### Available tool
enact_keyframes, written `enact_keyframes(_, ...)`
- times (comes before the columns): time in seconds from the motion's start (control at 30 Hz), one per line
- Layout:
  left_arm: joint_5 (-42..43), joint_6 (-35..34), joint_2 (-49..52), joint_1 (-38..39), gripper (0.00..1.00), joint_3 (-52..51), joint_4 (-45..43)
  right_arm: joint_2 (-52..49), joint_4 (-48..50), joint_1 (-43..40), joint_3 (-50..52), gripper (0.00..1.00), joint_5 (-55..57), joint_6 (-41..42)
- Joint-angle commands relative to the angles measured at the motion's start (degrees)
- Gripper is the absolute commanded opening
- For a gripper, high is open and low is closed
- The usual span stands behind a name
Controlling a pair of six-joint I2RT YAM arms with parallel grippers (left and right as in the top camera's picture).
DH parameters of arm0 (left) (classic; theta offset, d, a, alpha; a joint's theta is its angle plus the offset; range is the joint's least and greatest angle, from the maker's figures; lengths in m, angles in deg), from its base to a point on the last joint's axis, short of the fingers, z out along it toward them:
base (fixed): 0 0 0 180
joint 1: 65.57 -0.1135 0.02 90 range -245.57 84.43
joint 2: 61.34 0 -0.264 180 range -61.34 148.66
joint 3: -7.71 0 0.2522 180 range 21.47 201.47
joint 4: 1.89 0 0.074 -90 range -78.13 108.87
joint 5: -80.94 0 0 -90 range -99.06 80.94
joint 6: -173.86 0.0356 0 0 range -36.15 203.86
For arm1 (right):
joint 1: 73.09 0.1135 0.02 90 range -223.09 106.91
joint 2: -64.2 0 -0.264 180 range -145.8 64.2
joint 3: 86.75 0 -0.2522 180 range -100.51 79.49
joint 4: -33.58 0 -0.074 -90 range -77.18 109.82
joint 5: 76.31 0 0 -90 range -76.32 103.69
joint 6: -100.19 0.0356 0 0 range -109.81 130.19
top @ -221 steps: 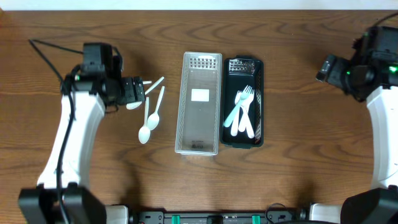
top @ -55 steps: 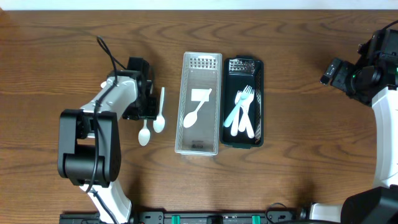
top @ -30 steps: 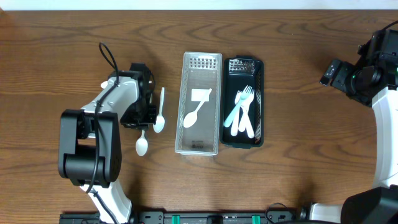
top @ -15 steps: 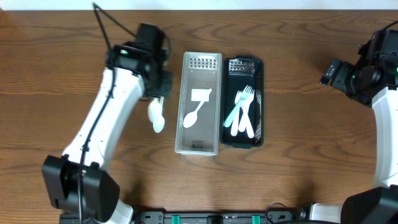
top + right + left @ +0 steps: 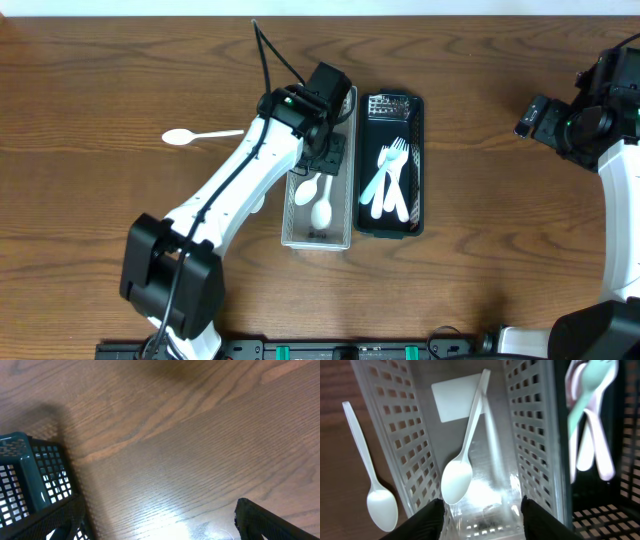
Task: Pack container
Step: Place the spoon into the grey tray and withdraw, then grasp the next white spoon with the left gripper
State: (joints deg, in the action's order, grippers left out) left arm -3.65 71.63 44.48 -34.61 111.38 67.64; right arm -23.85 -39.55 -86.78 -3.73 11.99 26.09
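Observation:
My left gripper (image 5: 326,160) hangs open and empty over the clear perforated basket (image 5: 343,110), which also shows in the left wrist view (image 5: 530,435), with the gripper (image 5: 485,522) above it. Two white spoons (image 5: 307,188) (image 5: 321,208) lie in the basket. The left wrist view shows one spoon sharply (image 5: 462,462) and a blurred streak beside it. Another spoon (image 5: 374,487) lies on the wood just left of the basket, hidden under my arm in the overhead view. One more spoon (image 5: 198,134) lies far left. My right gripper (image 5: 530,113) (image 5: 160,532) is open and empty above bare wood.
A black basket (image 5: 415,120) (image 5: 625,460) touches the clear basket's right side and holds several white and mint forks (image 5: 390,180) (image 5: 590,420). Its corner shows in the right wrist view (image 5: 30,475). My left arm crosses the table from the front left.
My left arm swung right from beside the basket to over it. A second spoon now lies in the clear basket. The spoon at far left has come into view from behind my arm. The right arm has not moved.

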Motion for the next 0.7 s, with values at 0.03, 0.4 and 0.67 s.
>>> enact_keyframes(0.03,-5.66,1.46,-1.60,-3.61,0.61,2.36,3.39,-0.02,-0.20,-0.50,0.13,0.99,-0.26,-0.09)
enact_keyframes(0.4,-9.20,4.33,-1.18,-20.55,0.77,-0.39,4.50,-0.02,-0.24,-0.48,0.13,0.99,-0.26,-0.09)
enact_keyframes(0.67,-8.85,6.93,6.62,-21.38,0.69,-4.20,0.22,-0.02,-0.20,-0.48,0.13,0.99,-0.26,-0.07)
